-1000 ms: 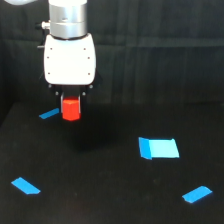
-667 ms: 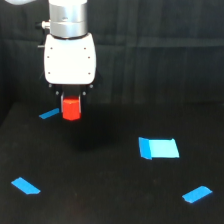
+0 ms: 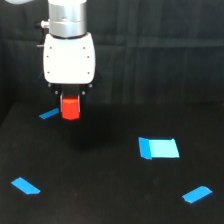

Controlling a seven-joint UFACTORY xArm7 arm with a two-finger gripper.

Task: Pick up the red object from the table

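The red object (image 3: 70, 109), a small bright red-orange block, hangs directly under the white gripper body, in the exterior view's left half. My gripper (image 3: 70, 104) is shut on the red object. Its dark fingers flank the block's top and barely stand out against the black backdrop. The block's lower end sits over the far part of the black table (image 3: 110, 195). A faint darker patch lies on the surface below it, so the block looks raised off the table. The arm's grey wrist rises out of the top of the frame.
Several flat blue tape pieces lie on the table: a thin strip (image 3: 48, 114) just left of the block, a large rectangle (image 3: 159, 148) at the right, one (image 3: 25, 185) at the front left, one (image 3: 196, 193) at the front right. A black curtain hangs behind.
Almost nothing differs. The gripper and the red object stay at the same spot, with the block still between the fingers.
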